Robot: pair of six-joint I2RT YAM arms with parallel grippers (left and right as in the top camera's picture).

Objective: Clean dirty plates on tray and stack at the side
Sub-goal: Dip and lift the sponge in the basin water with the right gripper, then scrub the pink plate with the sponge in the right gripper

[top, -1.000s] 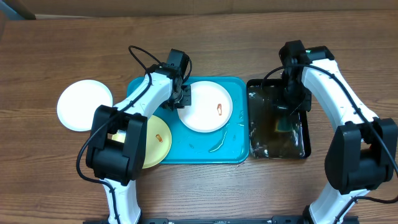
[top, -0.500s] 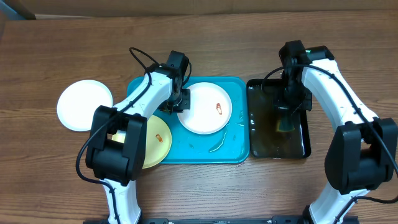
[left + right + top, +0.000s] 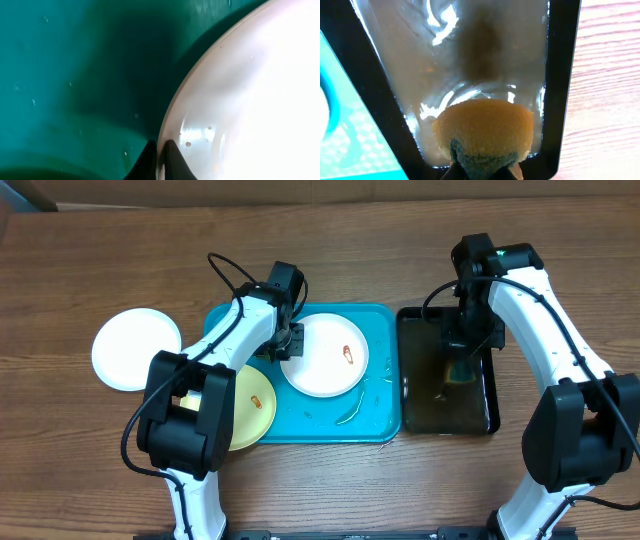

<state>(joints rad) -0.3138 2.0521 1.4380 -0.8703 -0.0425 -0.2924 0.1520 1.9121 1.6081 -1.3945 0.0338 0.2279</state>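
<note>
On the turquoise tray (image 3: 385,330) lies a white dirty plate (image 3: 324,360) with an orange smear (image 3: 347,354). My left gripper (image 3: 291,346) is shut on its left rim; the left wrist view shows the black fingertips (image 3: 172,162) pinching the plate (image 3: 250,100) edge over the tray (image 3: 75,75). A pale yellow-green plate (image 3: 250,408) sits at the tray's front left corner, partly under my left arm. My right gripper (image 3: 458,366) is shut on a yellow-orange sponge (image 3: 485,127) with a green scrub side, just above the water.
A smaller black glossy tray (image 3: 480,412) holding murky water (image 3: 470,50) stands right of the turquoise one. Another white plate (image 3: 135,348) rests on the wooden table at the far left. Water streaks lie on the turquoise tray's front right.
The white plate has shifted slightly left in my left gripper's pinch. My right gripper has moved the sponge a little toward the back of the black tray, and the water still ripples.
</note>
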